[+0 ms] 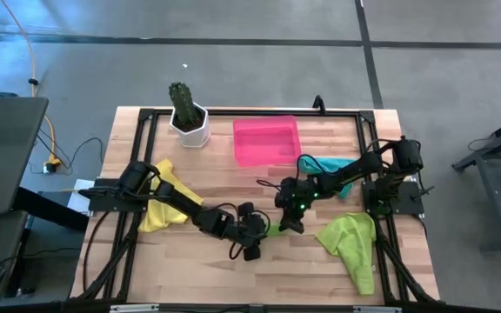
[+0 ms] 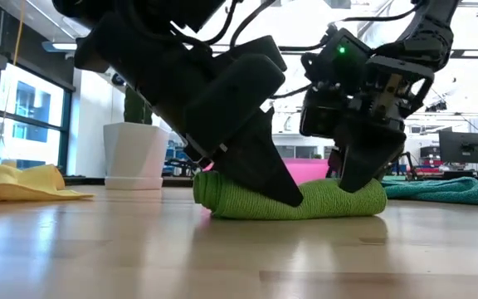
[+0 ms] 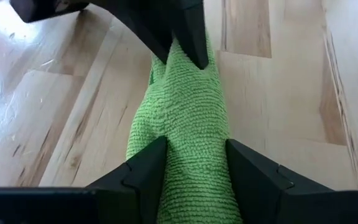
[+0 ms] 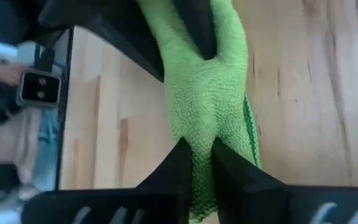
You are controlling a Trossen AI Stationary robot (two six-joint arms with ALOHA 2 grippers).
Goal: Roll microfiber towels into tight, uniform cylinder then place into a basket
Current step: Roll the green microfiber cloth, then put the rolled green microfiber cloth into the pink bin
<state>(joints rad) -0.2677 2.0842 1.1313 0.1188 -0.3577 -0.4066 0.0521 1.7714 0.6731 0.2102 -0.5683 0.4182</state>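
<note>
A lime green microfiber towel (image 2: 322, 201), rolled into a cylinder, lies on its side on the wooden table, near the middle. My left gripper (image 3: 197, 168) slants down at its left end and is shut on it. My right gripper (image 4: 202, 162) is shut on its right end. In the high view the two grippers (image 1: 252, 242) (image 1: 287, 222) face each other, with only a bit of the roll (image 1: 273, 230) showing between them. The pink basket (image 1: 266, 139) stands at the far middle. My left gripper holds the roll's left end (image 3: 197, 152) between its two fingers, one on each long side. The fingers (image 3: 148, 171) slant down from the table's left and lie along the roll. The roll rests on the table. My right gripper pinches the roll's right end (image 4: 199, 140) between its two fingers (image 4: 178, 165), and the cloth is squeezed narrow there. The fingers slant down from the table's right, along the roll. The roll lies on the table.
A white pot with a cactus (image 1: 188, 122) stands left of the basket. A yellow towel (image 1: 163, 207) lies at the left, a teal one (image 1: 329, 163) at the far right, and a loose lime green one (image 1: 355, 248) at the near right.
</note>
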